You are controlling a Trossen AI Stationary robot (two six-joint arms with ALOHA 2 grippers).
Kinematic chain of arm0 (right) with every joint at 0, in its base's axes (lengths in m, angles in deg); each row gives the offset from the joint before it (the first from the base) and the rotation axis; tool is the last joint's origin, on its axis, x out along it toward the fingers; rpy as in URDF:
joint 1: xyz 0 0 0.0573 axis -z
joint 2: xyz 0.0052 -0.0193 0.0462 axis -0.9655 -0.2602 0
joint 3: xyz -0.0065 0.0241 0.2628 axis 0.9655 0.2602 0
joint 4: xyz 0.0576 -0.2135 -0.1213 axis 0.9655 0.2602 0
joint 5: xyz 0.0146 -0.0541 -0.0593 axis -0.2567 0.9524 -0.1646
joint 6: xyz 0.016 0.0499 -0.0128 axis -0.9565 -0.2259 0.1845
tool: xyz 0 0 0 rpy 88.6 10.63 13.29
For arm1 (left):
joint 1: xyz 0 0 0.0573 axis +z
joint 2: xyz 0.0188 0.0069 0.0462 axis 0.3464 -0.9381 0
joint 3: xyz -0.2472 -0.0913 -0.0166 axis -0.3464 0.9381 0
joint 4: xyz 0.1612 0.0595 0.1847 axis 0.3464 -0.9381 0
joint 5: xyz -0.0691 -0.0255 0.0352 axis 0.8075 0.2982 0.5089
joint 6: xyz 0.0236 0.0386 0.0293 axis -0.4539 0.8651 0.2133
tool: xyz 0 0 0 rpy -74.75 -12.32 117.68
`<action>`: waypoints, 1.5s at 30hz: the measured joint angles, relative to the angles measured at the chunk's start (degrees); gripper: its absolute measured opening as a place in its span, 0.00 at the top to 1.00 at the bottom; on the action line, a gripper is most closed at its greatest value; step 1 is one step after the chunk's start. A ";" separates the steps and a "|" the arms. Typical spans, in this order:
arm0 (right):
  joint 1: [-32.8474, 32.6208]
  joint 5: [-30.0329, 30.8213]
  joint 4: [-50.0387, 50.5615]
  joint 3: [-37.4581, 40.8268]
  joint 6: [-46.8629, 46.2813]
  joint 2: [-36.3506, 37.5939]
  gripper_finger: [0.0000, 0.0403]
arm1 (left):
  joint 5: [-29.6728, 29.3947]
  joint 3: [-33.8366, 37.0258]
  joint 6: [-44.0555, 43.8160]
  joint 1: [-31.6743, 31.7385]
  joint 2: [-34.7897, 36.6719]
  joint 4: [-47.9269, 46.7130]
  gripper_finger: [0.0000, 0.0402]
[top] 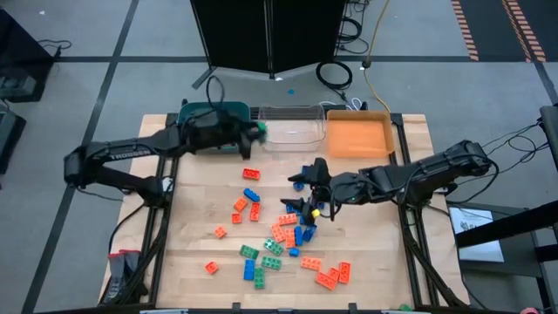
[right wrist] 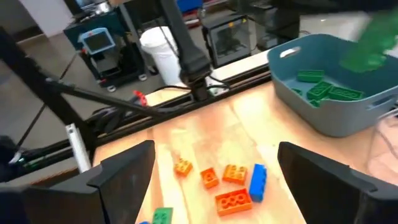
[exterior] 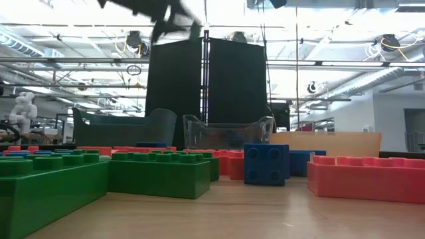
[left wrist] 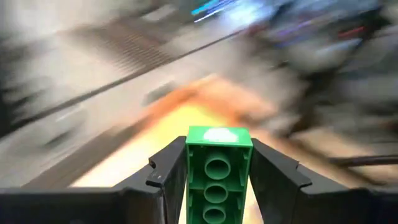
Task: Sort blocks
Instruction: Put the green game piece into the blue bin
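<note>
The left arm's jaws squeeze one small green studded plastic brick (left wrist: pixel 219 177) and carry it toward the teal plastic bin (right wrist: pixel 329 93), likely because green bricks (right wrist: pixel 324 87) already lie inside. The right arm's jaws are wide apart and empty above the loose green, blue and orange-red bricks (top: pixel 283 235) on the wooden surface (top: pixel 196 227), ready to pick another.

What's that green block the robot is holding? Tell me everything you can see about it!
The green block is a small rectangular toy brick of shiny plastic. The left wrist view looks at its hollow underside, where round tubes run in a row. The left gripper is shut on it, one dark finger pressing each long side, so nothing else touches it. In the high view it is in the air by the teal bin, at the table's far edge. That bin already has other green bricks inside.
</note>
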 joint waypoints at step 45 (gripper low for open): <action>-3.27 -9.44 9.67 0.00 -8.05 -5.46 0.17 | 4.57 0.09 -0.31 18.90 6.97 -23.68 0.32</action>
